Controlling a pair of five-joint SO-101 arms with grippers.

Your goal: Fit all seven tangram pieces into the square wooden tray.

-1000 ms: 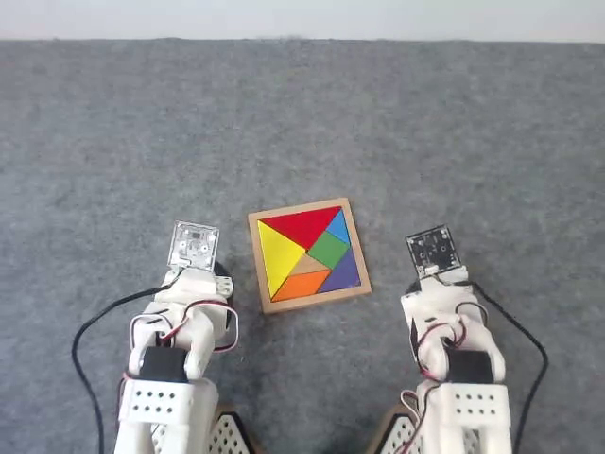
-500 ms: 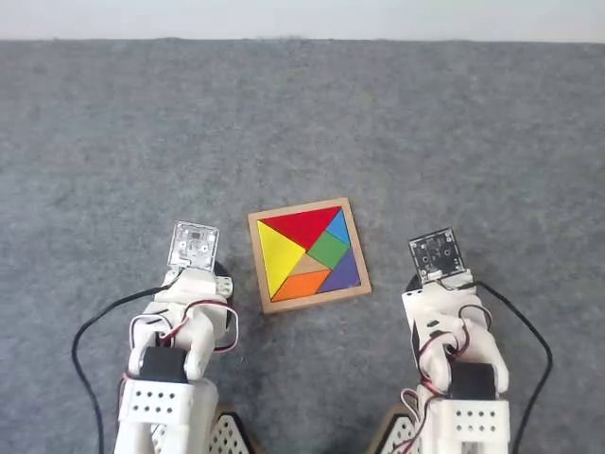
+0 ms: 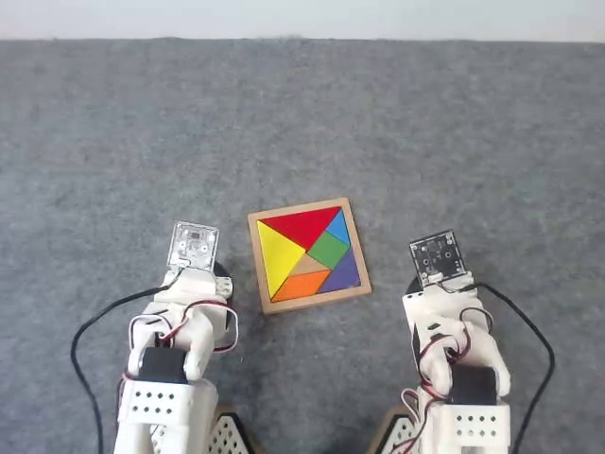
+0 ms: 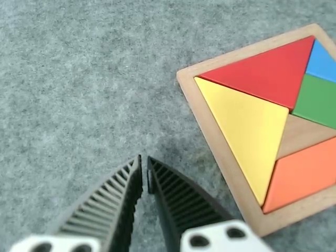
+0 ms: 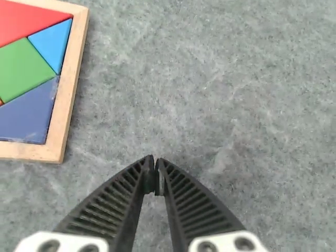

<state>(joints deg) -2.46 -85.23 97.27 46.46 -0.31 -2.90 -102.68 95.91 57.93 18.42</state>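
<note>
Tangram pieces [image 3: 304,236] lie flat inside the square wooden tray [image 3: 319,295]. The tray sits on the grey cloth [image 3: 425,142], right between your two arms.

You can see a big red triangle [image 3: 301,225] at the far side. A big yellow triangle [image 3: 277,253] runs along the side by the left arm [image 3: 189,322]. A small blue triangle [image 3: 338,225] fills the far corner by the right arm [image 3: 454,331], and a green square [image 3: 328,249] touches it. A purple piece [image 3: 345,271] lies along the side by the right arm. An orange piece [image 3: 301,282] lies along the near side. In the middle is a small wood-coloured triangle [image 3: 304,265]. You cannot tell whether it is a piece or the bare tray floor. The coloured pieces touch each other edge to edge.

Your left gripper [image 4: 144,160] hangs over the cloth just beside the tray's yellow side. Its two fingers are squeezed almost together, with a thin slit between them, and they grip nothing.

Your right gripper [image 5: 155,163] hangs over the cloth near the tray's corner by the purple piece, but apart from it. Its fingertips press together, and nothing is between them either. Neither gripper touches the tray.
</note>
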